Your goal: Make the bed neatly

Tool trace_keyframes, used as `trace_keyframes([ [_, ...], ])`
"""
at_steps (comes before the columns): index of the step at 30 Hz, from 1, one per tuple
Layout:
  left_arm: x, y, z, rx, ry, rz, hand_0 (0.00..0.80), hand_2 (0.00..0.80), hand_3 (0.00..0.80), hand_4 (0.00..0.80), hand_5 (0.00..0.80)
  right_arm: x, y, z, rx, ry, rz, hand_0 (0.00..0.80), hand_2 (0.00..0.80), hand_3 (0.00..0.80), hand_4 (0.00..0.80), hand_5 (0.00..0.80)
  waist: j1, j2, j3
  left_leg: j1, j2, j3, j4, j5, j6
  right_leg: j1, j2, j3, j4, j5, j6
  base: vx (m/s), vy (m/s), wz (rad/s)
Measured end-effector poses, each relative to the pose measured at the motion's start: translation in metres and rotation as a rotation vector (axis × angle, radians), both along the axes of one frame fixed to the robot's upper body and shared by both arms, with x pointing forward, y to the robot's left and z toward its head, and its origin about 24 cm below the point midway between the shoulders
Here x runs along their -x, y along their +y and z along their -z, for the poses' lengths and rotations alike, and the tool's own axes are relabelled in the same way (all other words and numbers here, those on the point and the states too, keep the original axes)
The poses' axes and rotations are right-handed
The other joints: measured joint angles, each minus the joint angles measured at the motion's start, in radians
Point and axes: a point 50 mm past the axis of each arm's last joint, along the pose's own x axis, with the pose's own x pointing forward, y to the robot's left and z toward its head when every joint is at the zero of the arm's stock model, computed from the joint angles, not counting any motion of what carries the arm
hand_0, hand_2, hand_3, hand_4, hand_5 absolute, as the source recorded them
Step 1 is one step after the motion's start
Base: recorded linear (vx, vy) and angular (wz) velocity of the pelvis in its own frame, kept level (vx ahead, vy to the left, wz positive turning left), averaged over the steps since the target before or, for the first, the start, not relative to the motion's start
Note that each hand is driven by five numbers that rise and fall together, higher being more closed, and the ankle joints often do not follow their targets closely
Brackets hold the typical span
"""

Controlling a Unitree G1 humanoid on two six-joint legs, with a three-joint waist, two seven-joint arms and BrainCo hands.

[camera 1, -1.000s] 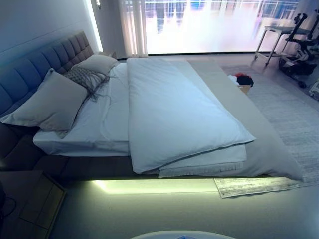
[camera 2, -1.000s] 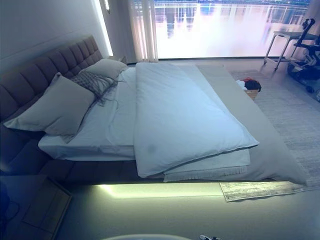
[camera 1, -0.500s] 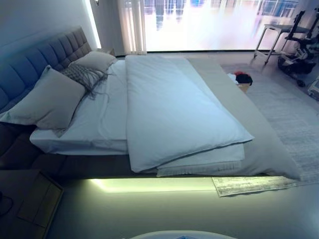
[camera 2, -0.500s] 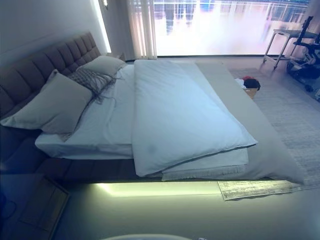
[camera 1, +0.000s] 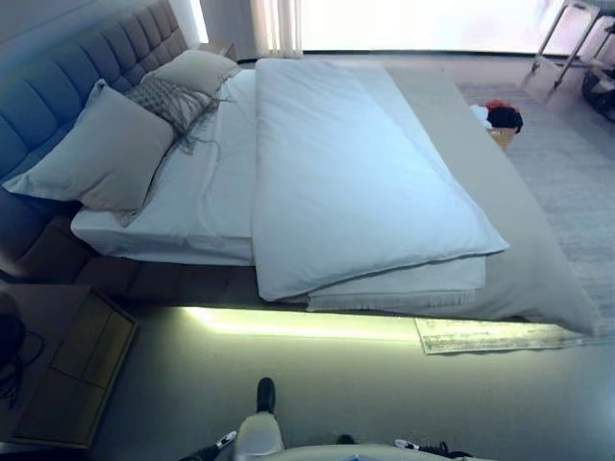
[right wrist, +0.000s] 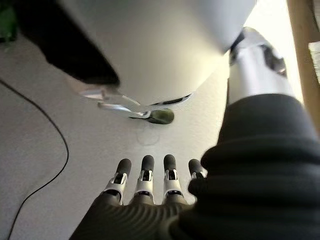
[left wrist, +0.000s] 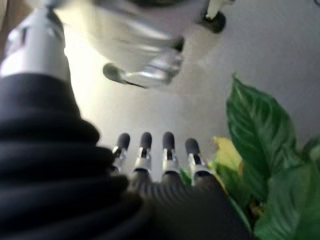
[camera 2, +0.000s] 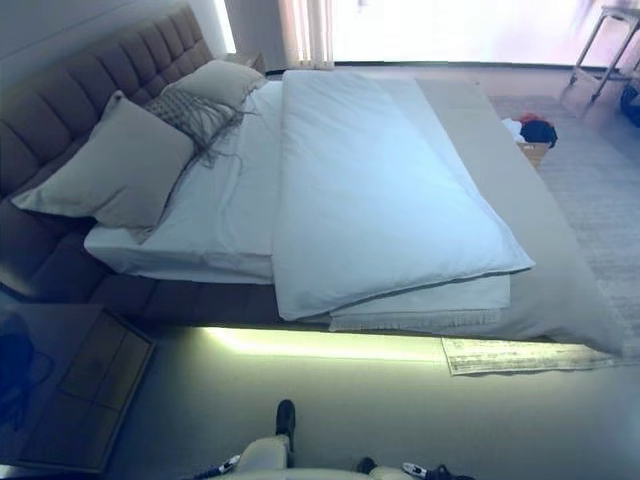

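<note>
Pale blue-white, the duvet (camera 1: 356, 182) lies folded over itself along the middle of the bed (camera 1: 519, 259), its near corner doubled on a fringed blanket (camera 1: 404, 288) at the near edge. The sheet (camera 1: 207, 192) beside it is bare up to the pillows (camera 1: 101, 154), which lean on the headboard (camera 1: 58, 86); a fringed cushion (camera 1: 173, 101) sits between them. The bed is not yet made.

The left hand (left wrist: 165, 155) hangs down by the robot's side, fingers straight and spread, holding nothing, a plant (left wrist: 270, 150) just beside it. The right hand (right wrist: 150, 175) hangs likewise over the floor (right wrist: 50, 125), fingers straight, empty. Neither shows in the head views, and both are well apart from the bed.

Risks from here, as I judge them: the fold gives several stacked edges at the near corner, so a grasp there may catch only the top layer or take the blanket with it, dragging both askew. Pulling the duvet towards the pillows from one corner would likely skew it and leave wrinkles. A sweeping arm could also topple the pillows or brush the nightstand (camera 1: 82, 370).
</note>
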Motion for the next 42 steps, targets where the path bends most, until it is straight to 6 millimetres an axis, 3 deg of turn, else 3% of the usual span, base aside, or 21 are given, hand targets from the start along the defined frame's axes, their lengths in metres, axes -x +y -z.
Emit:
trace_keyframes([
  [2,0.000,0.000,0.000,-0.014,0.004,-0.002,0.000,0.000,0.000,0.000,0.000,0.003,-0.001,0.000,0.011,0.012,0.003,0.000,0.000,0.000,0.000,0.000,-0.002,0.007,-0.013,0.010,-0.007,0.000,0.009,-0.001,0.002,0.015,-0.023,0.004,0.002,-0.016,0.025,0.424,0.255,-0.06],
  [4,0.000,0.005,-0.001,-0.037,0.003,0.001,0.000,0.000,0.000,0.000,0.000,0.006,0.003,0.001,0.003,0.019,0.007,0.000,0.000,0.000,0.000,0.000,0.004,-0.007,-0.023,0.048,-0.058,0.021,0.029,0.054,0.052,0.054,-0.076,0.029,0.007,-0.043,0.068,0.362,0.227,-0.16],
  [5,0.002,0.011,-0.002,-0.054,0.007,0.000,0.000,0.000,0.000,0.000,0.000,0.012,0.010,0.003,-0.014,0.033,0.010,0.000,0.000,0.000,0.000,0.000,0.008,-0.027,-0.034,0.061,-0.091,0.021,0.050,0.040,0.093,0.070,-0.112,0.034,0.022,-0.057,0.076,0.327,0.215,-0.30],
  [7,-0.002,0.021,-0.005,-0.080,0.002,0.014,0.000,0.000,0.000,0.000,0.000,0.006,0.027,0.006,-0.063,0.007,0.001,0.000,0.000,0.000,0.000,0.000,0.016,-0.063,-0.057,0.074,-0.139,0.020,0.075,0.000,0.130,0.075,-0.165,0.031,0.082,-0.089,0.088,0.294,0.194,0.01],
  [9,-0.022,0.028,-0.009,-0.096,-0.041,0.046,0.000,0.000,0.000,0.000,0.000,0.000,0.030,0.006,-0.073,-0.015,0.016,0.000,0.000,0.000,0.000,0.000,0.024,-0.070,-0.064,0.049,-0.161,0.019,0.150,-0.057,0.150,0.071,-0.193,0.031,0.124,-0.100,0.094,0.247,0.171,0.19],
  [14,-0.022,0.023,-0.008,-0.081,0.008,0.090,0.000,0.000,0.000,0.000,0.000,-0.022,0.037,0.004,-0.094,-0.100,0.019,0.000,0.000,0.000,0.000,0.000,0.020,-0.075,-0.082,-0.003,-0.183,0.029,0.291,-0.166,0.160,0.072,-0.225,0.031,0.143,-0.125,0.124,0.244,0.198,-0.03],
  [16,-0.017,0.014,-0.005,-0.060,0.038,0.133,0.000,0.000,0.000,0.000,0.000,-0.026,0.031,0.002,-0.064,-0.120,0.036,0.000,0.000,0.000,0.000,0.000,0.009,-0.040,-0.094,0.036,-0.184,0.020,0.237,-0.157,0.178,0.001,-0.224,0.031,0.309,-0.121,0.128,0.227,0.176,0.07],
  [19,-0.012,0.018,-0.006,-0.080,0.072,0.202,0.000,0.000,0.000,0.000,0.000,-0.036,0.023,-0.001,-0.038,-0.163,0.042,0.000,0.000,0.000,0.000,0.000,-0.034,-0.025,-0.099,0.140,-0.197,0.027,0.117,-0.111,0.201,-0.146,-0.270,0.039,0.615,-0.134,0.131,0.186,0.016,0.11],
  [20,-0.015,0.021,-0.007,-0.091,0.070,0.209,0.000,0.000,0.000,0.000,0.000,-0.040,0.022,-0.002,-0.038,-0.175,0.042,0.000,0.000,0.000,0.000,0.000,-0.040,-0.026,-0.099,0.153,-0.194,0.033,0.100,-0.105,0.202,-0.185,-0.268,0.034,0.615,-0.146,0.130,0.145,-0.159,-0.12],
  [22,-0.016,0.030,-0.009,-0.118,0.068,0.210,0.000,0.000,0.000,0.000,0.000,-0.049,0.022,-0.004,-0.035,-0.207,0.033,0.000,0.000,0.000,0.000,0.000,-0.060,-0.031,-0.101,0.157,-0.178,0.059,0.071,-0.100,0.195,-0.254,-0.262,0.005,0.482,-0.144,0.127,0.105,-0.257,-0.03],
  [24,-0.019,0.032,-0.010,-0.131,0.062,0.210,0.000,0.000,0.000,0.000,0.000,-0.056,0.020,-0.006,-0.028,-0.232,0.052,0.000,0.000,0.000,0.000,0.000,-0.065,-0.034,-0.100,0.155,-0.158,0.111,0.061,-0.101,0.186,-0.299,-0.263,-0.029,0.340,-0.116,0.163,0.083,-0.247,-0.05],
  [25,-0.020,0.031,-0.010,-0.130,0.055,0.210,0.000,0.000,0.000,0.000,0.000,-0.058,0.017,-0.007,-0.016,-0.238,0.052,0.000,0.000,0.000,0.000,0.000,-0.061,-0.039,-0.095,0.151,-0.153,0.136,0.057,-0.104,0.181,-0.325,-0.268,-0.050,0.265,-0.078,0.188,0.071,-0.208,-0.12],
  [27,-0.018,0.031,-0.010,-0.130,0.059,0.209,0.000,0.000,0.000,0.000,0.000,-0.064,0.017,-0.008,-0.009,-0.258,0.061,0.000,0.000,0.000,0.000,0.000,-0.066,-0.052,-0.077,0.158,-0.146,0.136,0.053,-0.106,0.174,-0.350,-0.267,-0.084,0.171,0.005,0.197,0.142,-0.270,0.00],
  [30,-0.018,0.030,-0.010,-0.127,0.051,0.190,0.000,0.000,0.000,0.000,0.000,-0.066,0.021,-0.008,-0.007,-0.261,0.062,0.000,0.000,0.000,0.000,0.000,-0.071,-0.085,-0.052,0.178,-0.129,0.101,0.082,-0.129,0.104,-0.311,-0.255,-0.084,0.137,0.098,0.177,0.290,-0.184,0.33],
  [31,-0.012,0.026,-0.008,-0.114,0.060,0.176,0.000,0.000,0.000,0.000,0.000,-0.063,0.020,-0.008,0.000,-0.253,0.064,0.000,0.000,0.000,0.000,0.000,-0.085,-0.074,-0.047,0.195,-0.104,0.087,0.086,-0.140,0.088,-0.286,-0.232,-0.082,0.146,0.119,0.165,0.334,-0.114,0.48],
  [32,-0.007,0.021,-0.006,-0.100,0.070,0.176,0.000,0.000,0.000,0.000,0.000,-0.059,0.019,-0.007,0.003,-0.241,0.066,0.000,0.000,0.000,0.000,0.000,-0.086,-0.067,-0.043,0.214,-0.080,0.078,0.087,-0.146,0.078,-0.263,-0.206,-0.083,0.150,0.121,0.159,0.329,-0.097,0.40],
  [35,0.004,0.009,-0.002,-0.066,0.090,0.162,0.000,0.000,0.000,0.000,0.000,-0.046,0.013,-0.005,0.012,-0.203,0.073,0.000,0.000,0.000,0.000,0.000,-0.084,-0.023,-0.055,0.257,-0.021,0.075,0.089,-0.160,0.057,-0.228,-0.139,-0.095,0.156,0.090,0.086,0.330,-0.056,0.04],
  [39,0.001,0.006,-0.001,-0.058,0.080,0.176,0.000,0.000,0.000,0.000,0.000,-0.036,0.010,-0.003,0.018,-0.177,0.070,0.000,0.000,0.000,0.000,0.000,-0.086,-0.003,-0.063,0.278,0.002,0.075,0.082,-0.158,0.051,-0.206,-0.114,-0.104,0.157,0.074,0.081,0.170,-0.027,-0.01],
  [40,-0.001,0.005,-0.001,-0.057,0.076,0.184,0.000,0.000,0.000,0.000,0.000,-0.037,0.009,-0.004,0.018,-0.180,0.072,0.000,0.000,0.000,0.000,0.000,-0.089,-0.001,-0.059,0.266,0.005,0.072,0.116,-0.157,0.003,-0.207,-0.107,-0.109,0.153,0.064,0.081,0.040,0.026,0.17],
  [41,-0.010,0.012,-0.004,-0.081,0.054,0.191,0.000,0.000,0.000,0.000,0.000,-0.038,0.014,-0.003,0.003,-0.183,0.078,0.000,0.000,0.000,0.000,0.000,-0.087,-0.028,-0.047,0.183,-0.008,0.030,0.266,-0.174,-0.022,-0.201,-0.129,-0.111,0.136,0.064,0.079,-0.004,0.131,0.14],
  [42,-0.015,0.018,-0.006,-0.100,0.038,0.192,0.000,0.000,0.000,0.000,0.000,-0.040,0.017,-0.003,-0.007,-0.188,0.083,0.000,0.000,0.000,0.000,0.000,-0.079,-0.051,-0.041,0.110,-0.024,-0.007,0.397,-0.167,-0.024,-0.192,-0.150,-0.100,0.118,0.067,0.073,-0.045,0.215,0.06],
])
